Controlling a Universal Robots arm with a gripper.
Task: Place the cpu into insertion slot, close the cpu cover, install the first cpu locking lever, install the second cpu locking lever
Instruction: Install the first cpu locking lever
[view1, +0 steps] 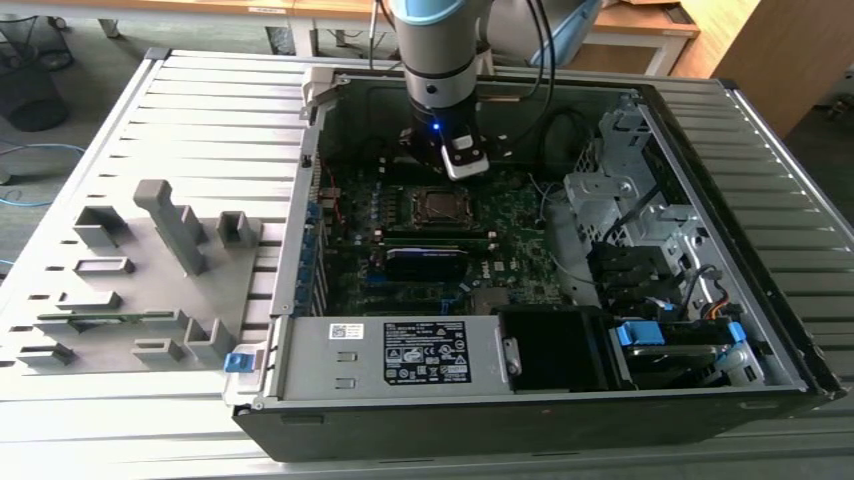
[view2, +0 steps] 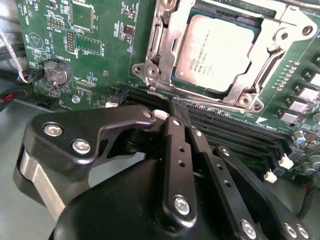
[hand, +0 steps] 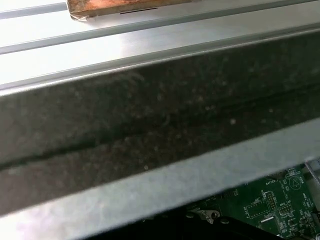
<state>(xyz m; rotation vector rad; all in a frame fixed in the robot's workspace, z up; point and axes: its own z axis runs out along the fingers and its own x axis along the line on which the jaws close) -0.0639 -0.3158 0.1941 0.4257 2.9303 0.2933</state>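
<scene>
On the exterior view's left, a grey moulded parts holder (view1: 134, 270) with upright slots lies beside a black open computer case (view1: 400, 430). Inside the case a green motherboard (view1: 521, 220) is seen, and the black two-fingered gripper (view1: 463, 168) hangs over its far part, just beyond the socket.

In the second wrist view the small square cpu (view2: 220, 52) with its dull silver top is seated in the socket, and the thin silvery cpu cover (view2: 277, 47) is laid down as a frame around it. The gripper (view2: 175, 107) is held with its fingers (view2: 177, 150) pressed together, nothing visibly pinched, the tips just at the near edge of the socket, above the long black memory slots (view2: 235, 125).

The locking-lever stage is judged to be in hand; whether either lever is latched cannot be told. Fine, steady pressure beside the cover is called for, with the chip left untouched.
</scene>
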